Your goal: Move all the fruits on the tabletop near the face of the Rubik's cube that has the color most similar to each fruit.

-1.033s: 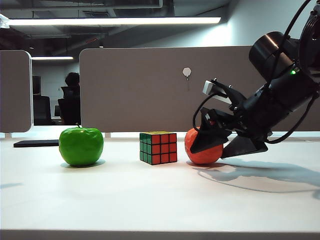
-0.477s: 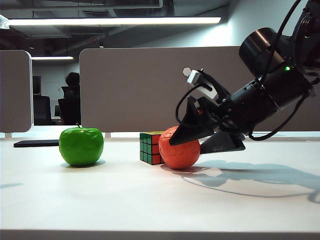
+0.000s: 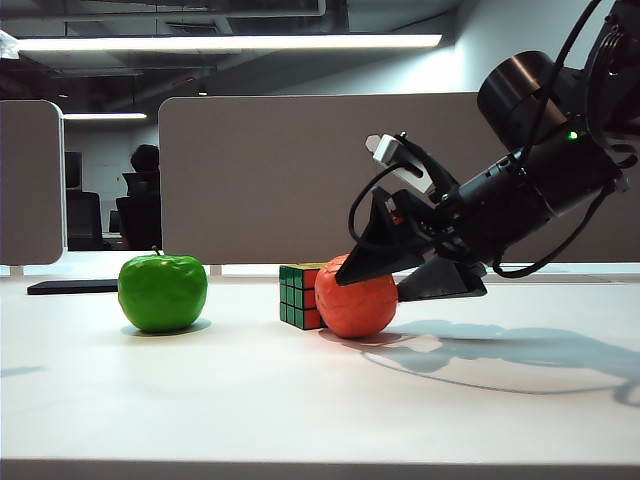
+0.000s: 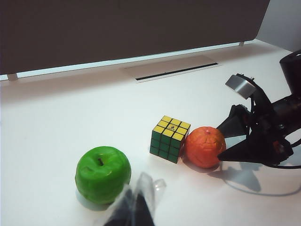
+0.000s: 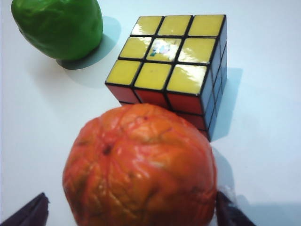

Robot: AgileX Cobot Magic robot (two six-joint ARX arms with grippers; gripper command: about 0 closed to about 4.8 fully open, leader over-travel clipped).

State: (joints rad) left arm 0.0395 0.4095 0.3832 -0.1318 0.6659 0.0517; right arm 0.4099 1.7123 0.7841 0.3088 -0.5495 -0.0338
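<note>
A: Start w/ your right hand [image 3: 372, 262]. Mid-right of the exterior view, angled down toward the tabletop [image 3: 300, 400]. Fingers spread wide, one each side of the orange-red fruit [image 3: 356, 296]. In the right wrist view only the two dark fingertips [image 5: 28, 213] show, in the lower corners flanking the fruit. Whether they press the skin I can't tell.

B: And the fruit's spot?

A: On the tabletop, center of the exterior view, right up against the Rubik's cube [image 3: 299, 296], on its orange-red side as far as I can judge. Left wrist view shows fruit and cube touching or nearly so.

B: So the step's about done?

A: Looks like it, imo. To do it well: keep the fingers apart and back the hand straight away from the fruit, toward the right of frame. Don't sweep sideways. The fruit is round and will roll, and the cube is small and light enough to get shoved.

B: Your left hand?

A: Left hand [image 4: 136, 207] is up high above the table, fingers together, holding nothing, its tips showing at the bottom edge of its own view, near the green apple [image 4: 102, 173] in that image.

B: The apple itself?

A: Left of center in the exterior view, well apart from the cube, on the cube's green side. It's probably next.
</note>
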